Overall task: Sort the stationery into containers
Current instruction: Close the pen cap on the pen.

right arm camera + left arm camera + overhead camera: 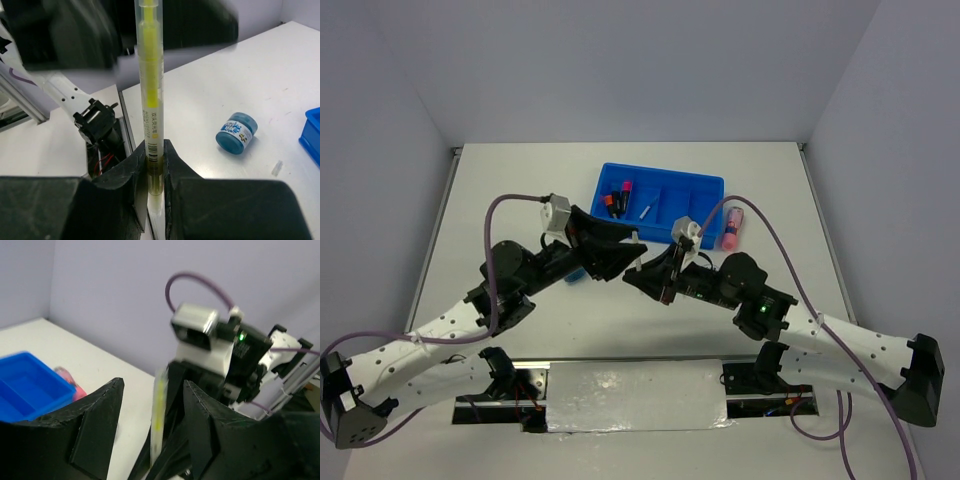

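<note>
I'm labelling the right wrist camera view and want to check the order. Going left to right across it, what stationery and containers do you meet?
Yellow pen, upright and clamped in the right gripper → blue-white roll → corner of the blue tray at the right edge.

Left end effector (152, 390) stands spread — right end effector (154, 150), facing it closely, is pinched tight.

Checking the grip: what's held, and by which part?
The right gripper pinches the yellow pen near one end; the left gripper stands open.
</note>
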{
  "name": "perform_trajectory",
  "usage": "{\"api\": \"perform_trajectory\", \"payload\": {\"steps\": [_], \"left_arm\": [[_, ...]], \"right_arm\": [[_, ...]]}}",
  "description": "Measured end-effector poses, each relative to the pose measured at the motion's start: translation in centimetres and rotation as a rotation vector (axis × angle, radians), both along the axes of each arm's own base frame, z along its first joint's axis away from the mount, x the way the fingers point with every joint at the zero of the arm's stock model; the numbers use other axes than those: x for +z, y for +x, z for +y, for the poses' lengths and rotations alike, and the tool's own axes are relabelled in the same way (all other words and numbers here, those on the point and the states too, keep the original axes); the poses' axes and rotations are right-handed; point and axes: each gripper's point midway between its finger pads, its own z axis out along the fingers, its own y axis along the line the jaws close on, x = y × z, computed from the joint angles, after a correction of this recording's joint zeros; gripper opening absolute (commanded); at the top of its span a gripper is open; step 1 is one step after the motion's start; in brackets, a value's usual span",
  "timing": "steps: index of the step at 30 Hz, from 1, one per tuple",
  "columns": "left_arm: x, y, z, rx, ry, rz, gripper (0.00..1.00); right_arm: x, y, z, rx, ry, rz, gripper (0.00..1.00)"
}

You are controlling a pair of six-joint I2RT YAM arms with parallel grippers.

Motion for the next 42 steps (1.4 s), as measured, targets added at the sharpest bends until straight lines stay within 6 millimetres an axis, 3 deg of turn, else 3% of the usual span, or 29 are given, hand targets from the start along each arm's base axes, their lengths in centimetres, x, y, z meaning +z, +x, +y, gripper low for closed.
{"api": "perform_trajectory", "payload": {"steps": [6, 15, 17, 21, 24, 25, 28, 35, 42], "left_arm": [[3.5, 0.3, 0.6, 0.041, -0.033, -0.067, 0.62], [2.2, 1.3, 0.4, 0.075, 0.017, -0.044, 0.51], [1.9, 1.4, 0.4, 0.08, 0.026, -0.039, 0.44], [1.7, 1.5, 0.3, 0.08, 0.03, -0.035, 0.22], [1.8, 1.5, 0.2, 0.077, 0.026, -0.035, 0.2], [1.8, 1.5, 0.2, 0.076, 0.026, -0.035, 0.11], [1.9, 1.5, 0.1, 0.073, 0.021, -0.036, 0.0], [2.9, 1.8, 0.6, 0.096, -0.022, -0.041, 0.0], [3.9, 2.4, 2.4, 0.171, -0.114, -0.073, 0.0]], "right_arm": [[-1.3, 0.2, 0.4, 0.0, -0.037, 0.023, 0.0], [-2.0, 0.3, 0.5, 0.0, -0.059, 0.036, 0.0], [-1.9, 0.3, 0.5, 0.0, -0.059, 0.036, 0.0], [-1.7, 0.3, 0.4, 0.0, -0.059, 0.036, 0.0], [-1.6, 0.4, 0.4, -0.007, -0.066, 0.037, 0.0], [-1.6, 0.4, 0.4, -0.009, -0.069, 0.037, 0.0], [-1.5, 0.6, 0.3, -0.019, -0.082, 0.04, 0.0], [-0.4, 1.8, 0.7, -0.059, -0.131, 0.028, 0.0], [1.5, 2.9, 1.8, -0.058, -0.203, 0.016, 0.0]]}}
